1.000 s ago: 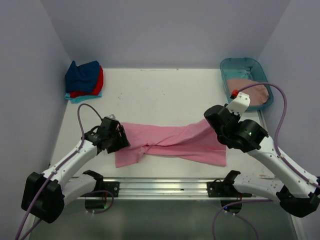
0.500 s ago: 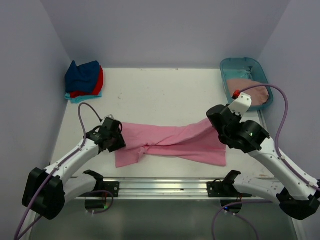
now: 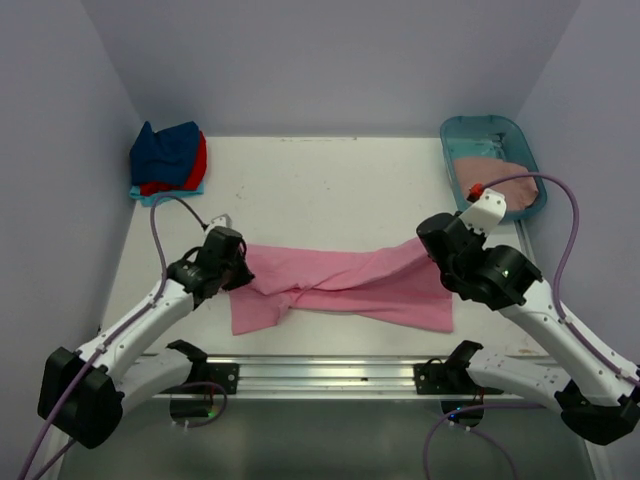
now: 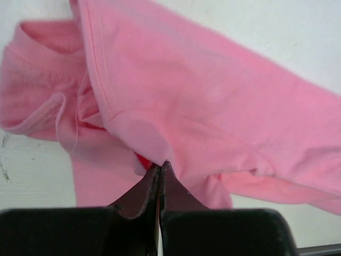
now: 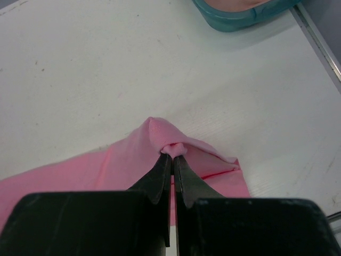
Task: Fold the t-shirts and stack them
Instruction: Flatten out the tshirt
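Note:
A bright pink t-shirt (image 3: 350, 288) lies stretched left to right across the near middle of the table. My left gripper (image 3: 241, 268) is shut on a fold at its left end; the left wrist view shows the closed jaws (image 4: 161, 165) pinching the pink cloth (image 4: 213, 96). My right gripper (image 3: 431, 250) is shut on the shirt's upper right corner, and a small bunch of pink cloth (image 5: 176, 148) sits between its fingertips (image 5: 173, 156). Navy, red and turquoise t-shirts (image 3: 166, 160) are piled at the far left corner. A dusty rose t-shirt (image 3: 500, 182) lies in the tub.
A teal plastic tub (image 3: 474, 133) stands at the far right corner and shows at the top of the right wrist view (image 5: 234, 21). Walls close in the white table (image 3: 320, 190) on the left, back and right. A metal rail (image 3: 320, 375) runs along the near edge.
My left gripper has gone from open to shut on the shirt's left end and has shifted slightly up and toward the back wall. The right arm has barely moved.

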Motion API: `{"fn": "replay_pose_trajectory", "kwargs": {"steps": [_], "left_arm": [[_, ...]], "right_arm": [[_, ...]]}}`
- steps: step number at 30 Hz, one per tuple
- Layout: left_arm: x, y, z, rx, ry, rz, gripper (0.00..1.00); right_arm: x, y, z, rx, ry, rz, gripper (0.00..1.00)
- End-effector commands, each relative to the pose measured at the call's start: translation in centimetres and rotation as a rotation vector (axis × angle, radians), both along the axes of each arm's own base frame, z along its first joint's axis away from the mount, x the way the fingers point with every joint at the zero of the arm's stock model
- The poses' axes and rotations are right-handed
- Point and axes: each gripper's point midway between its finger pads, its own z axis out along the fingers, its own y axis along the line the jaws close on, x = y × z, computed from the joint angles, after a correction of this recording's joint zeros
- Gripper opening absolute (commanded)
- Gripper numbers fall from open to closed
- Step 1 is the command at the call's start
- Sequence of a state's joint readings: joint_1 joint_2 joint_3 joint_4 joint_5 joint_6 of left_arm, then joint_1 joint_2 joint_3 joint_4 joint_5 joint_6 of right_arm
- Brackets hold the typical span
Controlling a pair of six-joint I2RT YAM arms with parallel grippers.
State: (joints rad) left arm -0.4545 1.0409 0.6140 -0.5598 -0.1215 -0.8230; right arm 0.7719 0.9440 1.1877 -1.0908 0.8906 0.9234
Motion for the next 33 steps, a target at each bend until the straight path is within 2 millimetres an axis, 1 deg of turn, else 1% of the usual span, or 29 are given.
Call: {"fn": "replay_pose_trajectory", "kwargs": {"steps": [1,2,3,4,7,8,9,10,11,13,14,15,16,17,19,21,22,23,26,27,28,29,30,31,32,33], "left_arm": [[3.7,0.4,6.3,-0.007,-0.224,0.086,0.00],[4.5,0.3,7.2,-0.008,-0.249,0.095,0.00],[5.2,0.6,7.6,0.011,-0.267,0.108,0.00],[5.9,0.4,8.0,0.012,-0.284,0.115,0.00],[8.6,-0.1,8.0,0.038,-0.281,0.132,0.00],[10.0,0.1,7.1,0.058,-0.259,0.146,0.00],[10.7,0.2,6.6,0.065,-0.249,0.155,0.00],[12.2,0.0,6.9,0.055,-0.267,0.165,0.00],[13.2,0.7,4.9,0.079,-0.222,0.188,0.00],[15.2,1.3,3.9,0.080,-0.212,0.216,0.00],[16.4,1.7,2.5,0.084,-0.182,0.225,0.00],[17.3,1.9,2.0,0.093,-0.182,0.211,0.00],[18.8,2.0,2.4,0.089,-0.212,0.220,0.00],[19.4,2.3,1.2,0.104,-0.199,0.223,0.00],[21.1,1.7,1.0,0.087,-0.241,0.186,0.00],[21.8,0.7,1.2,0.047,-0.279,0.129,0.00],[23.0,-0.3,2.0,0.002,-0.361,0.092,0.00],[23.0,-1.3,2.5,-0.037,-0.385,0.043,0.00],[23.2,-2.8,3.7,-0.099,-0.476,-0.036,0.00],[23.1,-3.4,3.7,-0.124,-0.480,-0.071,0.00],[23.0,-3.7,3.8,-0.128,-0.478,-0.086,0.00],[22.9,-4.0,3.4,-0.135,-0.464,-0.106,0.02],[22.7,-4.0,3.1,-0.127,-0.451,-0.117,0.08],[22.6,-3.8,3.1,-0.115,-0.442,-0.109,0.25],[22.7,-2.9,3.1,-0.077,-0.438,-0.075,0.34],[22.3,-2.1,2.7,-0.040,-0.415,-0.049,0.41]], "right_arm": [[0.5,0.1,0.3,0.011,-0.025,-0.013,0.00],[0.6,0.3,0.2,0.013,-0.020,-0.008,0.00],[0.6,0.4,0.1,0.009,-0.016,-0.005,0.00],[0.6,0.4,0.1,0.011,-0.015,-0.004,0.00],[0.8,0.7,0.0,0.014,-0.012,0.003,0.00],[0.8,0.7,0.0,0.012,-0.010,0.003,0.00],[0.8,0.7,-0.1,0.010,-0.007,0.007,0.00],[0.8,0.8,-0.1,0.009,-0.005,0.010,0.00],[0.8,0.8,-0.2,0.008,-0.004,0.009,0.00],[0.8,1.0,-0.7,0.004,0.009,0.018,0.00],[0.9,1.0,-0.9,0.002,0.015,0.021,0.00],[0.9,1.2,-1.1,0.005,0.020,0.025,0.00],[0.8,1.4,-1.6,0.007,0.034,0.036,0.00],[0.9,1.5,-1.8,0.007,0.038,0.038,0.00],[0.9,1.9,-2.4,0.015,0.051,0.046,0.00],[0.8,2.0,-2.7,0.016,0.057,0.050,0.00],[0.8,2.1,-3.0,0.015,0.067,0.053,0.00],[0.9,2.1,-3.0,0.018,0.065,0.055,0.00],[1.0,2.3,-3.3,0.011,0.073,0.059,0.00],[1.0,2.4,-3.3,0.011,0.073,0.064,0.00],[1.1,2.5,-3.4,0.011,0.074,0.065,0.00],[1.1,2.6,-3.5,0.014,0.076,0.069,0.00],[1.2,2.7,-3.6,0.012,0.079,0.072,0.00],[1.3,2.8,-3.7,0.011,0.082,0.075,0.00],[1.3,2.9,-3.8,0.009,0.085,0.077,0.00],[1.3,2.9,-3.9,0.004,0.089,0.076,0.00]]}}
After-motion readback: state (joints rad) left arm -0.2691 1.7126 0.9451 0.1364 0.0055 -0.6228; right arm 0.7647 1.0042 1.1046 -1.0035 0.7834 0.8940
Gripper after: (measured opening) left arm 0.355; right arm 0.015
